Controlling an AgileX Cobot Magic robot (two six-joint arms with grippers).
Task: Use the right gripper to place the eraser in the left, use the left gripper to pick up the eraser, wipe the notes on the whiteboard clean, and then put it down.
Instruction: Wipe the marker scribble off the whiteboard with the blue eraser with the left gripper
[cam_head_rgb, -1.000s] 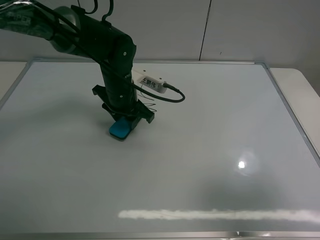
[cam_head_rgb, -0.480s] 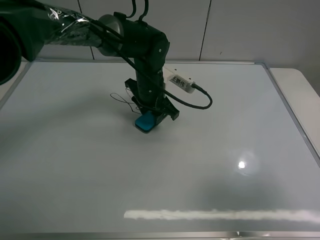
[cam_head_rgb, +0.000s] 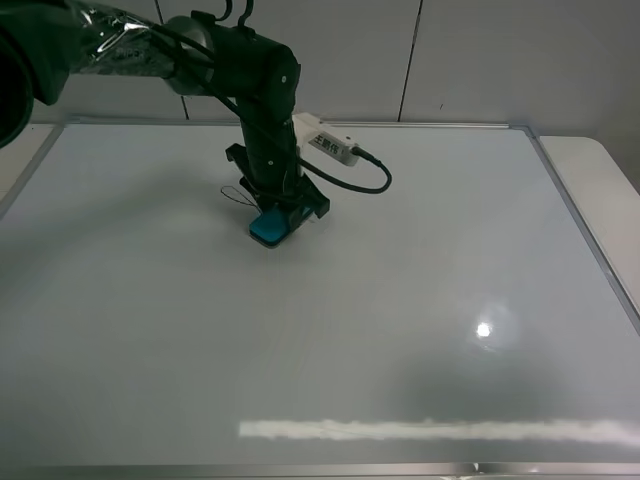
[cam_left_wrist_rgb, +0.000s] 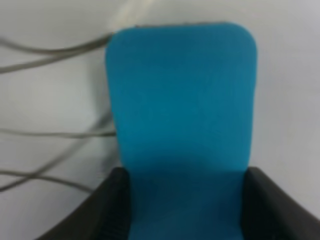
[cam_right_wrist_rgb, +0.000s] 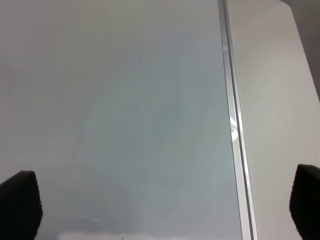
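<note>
My left gripper is shut on the teal-blue eraser and presses it flat on the whiteboard, left of centre. The remains of the notes, thin black loops, show just left of the eraser. In the left wrist view the eraser sits between the two black fingers, with grey scribble lines beside it. My right gripper is open and empty, its fingertips wide apart above the board near its silver frame. It is out of the exterior view.
The white labelled box and looping cable hang off the left arm. A pale table lies beyond the board's right edge. A lamp glare spot and a bright streak reflect on the board.
The left gripper slid the eraser to the right over the scribble, then back left and toward the board's far edge. Less of the scribble shows now.
</note>
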